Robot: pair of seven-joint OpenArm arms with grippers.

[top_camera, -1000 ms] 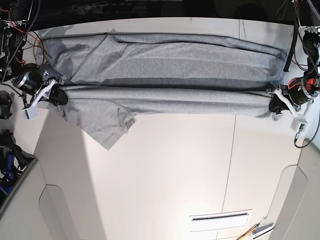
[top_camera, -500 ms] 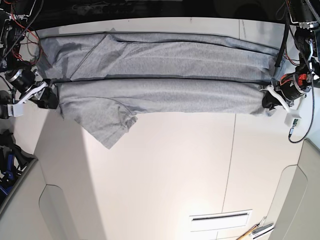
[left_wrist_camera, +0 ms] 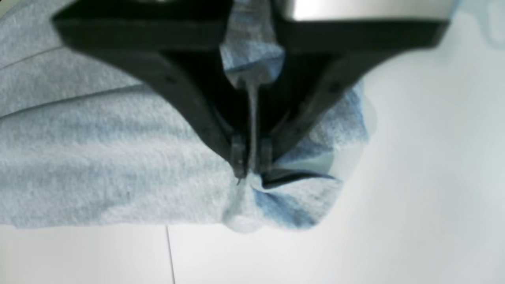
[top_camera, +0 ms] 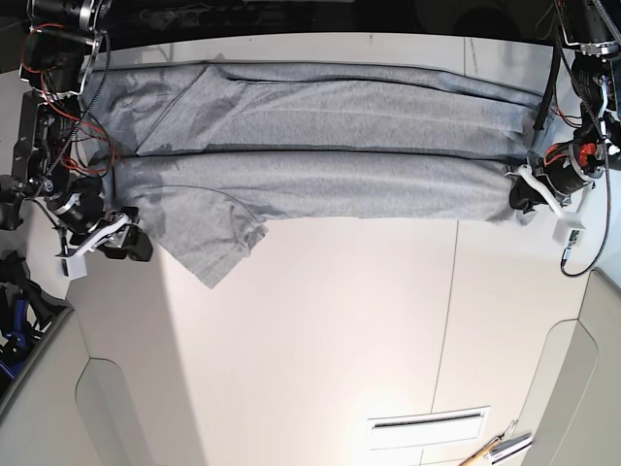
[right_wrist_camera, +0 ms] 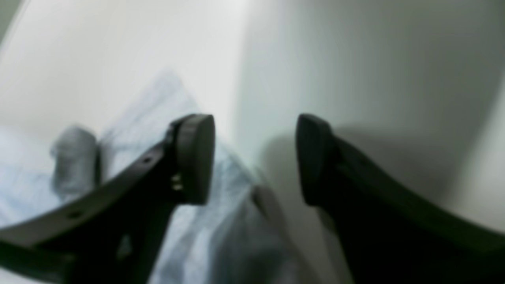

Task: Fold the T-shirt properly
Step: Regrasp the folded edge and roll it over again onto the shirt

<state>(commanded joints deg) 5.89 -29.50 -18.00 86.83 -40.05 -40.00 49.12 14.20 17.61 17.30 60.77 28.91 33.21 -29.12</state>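
The grey T-shirt (top_camera: 320,146) lies spread along the far side of the table, folded lengthwise, with one sleeve (top_camera: 209,243) sticking out toward the front at the left. My left gripper (top_camera: 524,199) is at the shirt's right end and is shut on its edge. In the left wrist view the left gripper (left_wrist_camera: 250,157) pinches a bunched bit of the fabric (left_wrist_camera: 98,157). My right gripper (top_camera: 131,243) is open and empty, just off the shirt's left end. In the right wrist view the right gripper (right_wrist_camera: 254,157) gapes above the table, with shirt fabric (right_wrist_camera: 229,236) below it.
A white slotted plate (top_camera: 427,427) and a wooden-handled tool (top_camera: 495,449) lie at the front right. Dark gear (top_camera: 15,311) sits off the table's left edge. Arm bases and cables stand at both far corners.
My right gripper has let go of the shirt's left end, opened and moved toward the front. The folded layer now lies flat. My left gripper has stayed put, still shut on the shirt.
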